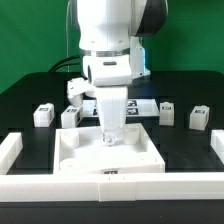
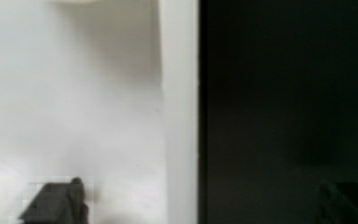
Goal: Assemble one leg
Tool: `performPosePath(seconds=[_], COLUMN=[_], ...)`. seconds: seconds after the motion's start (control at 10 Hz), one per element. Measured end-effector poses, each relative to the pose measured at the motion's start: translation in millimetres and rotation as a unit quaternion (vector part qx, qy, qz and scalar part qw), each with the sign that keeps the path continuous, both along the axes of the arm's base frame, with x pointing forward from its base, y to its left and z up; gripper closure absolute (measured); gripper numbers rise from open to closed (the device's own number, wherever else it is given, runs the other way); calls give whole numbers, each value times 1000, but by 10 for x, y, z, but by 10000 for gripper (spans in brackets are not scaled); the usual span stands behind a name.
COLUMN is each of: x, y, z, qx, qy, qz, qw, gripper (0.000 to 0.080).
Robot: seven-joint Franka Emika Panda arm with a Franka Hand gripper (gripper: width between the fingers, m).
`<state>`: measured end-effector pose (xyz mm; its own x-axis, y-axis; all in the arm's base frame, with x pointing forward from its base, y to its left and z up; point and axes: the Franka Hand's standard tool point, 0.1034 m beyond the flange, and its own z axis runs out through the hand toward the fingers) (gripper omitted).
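Note:
Several small white legs with black-and-white tags stand on the black table behind the panel: two at the exterior view's left [image 1: 42, 114] [image 1: 70, 117] and two at its right [image 1: 167, 112] [image 1: 198, 117]. The large flat white square panel [image 1: 105, 152] lies in the middle. My gripper [image 1: 110, 134] points straight down at the panel's far edge. In the wrist view the panel [image 2: 78, 100] fills one half and the black table the other. My gripper [image 2: 202, 205] is open, with its dark fingertips [image 2: 51, 205] wide apart, and holds nothing.
Long white bars frame the work area at the exterior view's left [image 1: 14, 150], right [image 1: 214, 148] and front [image 1: 110, 186]. The marker board [image 1: 148, 103] lies flat behind the arm. A green backdrop stands behind the table.

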<state>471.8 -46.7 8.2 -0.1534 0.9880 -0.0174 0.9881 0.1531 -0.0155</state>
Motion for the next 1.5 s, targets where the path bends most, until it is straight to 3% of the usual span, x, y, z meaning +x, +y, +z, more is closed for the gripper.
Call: performPosePath(seconds=[0.2,0.3,0.5,1.0,1.5], x=[-3,-4,-4,-4,29], y=[-4,-4,-6,21,828], z=[-2,-3,-4,-5,-8], qx=[0,0,0,0,15], qy=[0,0,0,0,-3], qz=[-1,-1,-1,-12,-40], qw=[1000,1000,1000,1000,999], gripper=[423,423,743,742,742])
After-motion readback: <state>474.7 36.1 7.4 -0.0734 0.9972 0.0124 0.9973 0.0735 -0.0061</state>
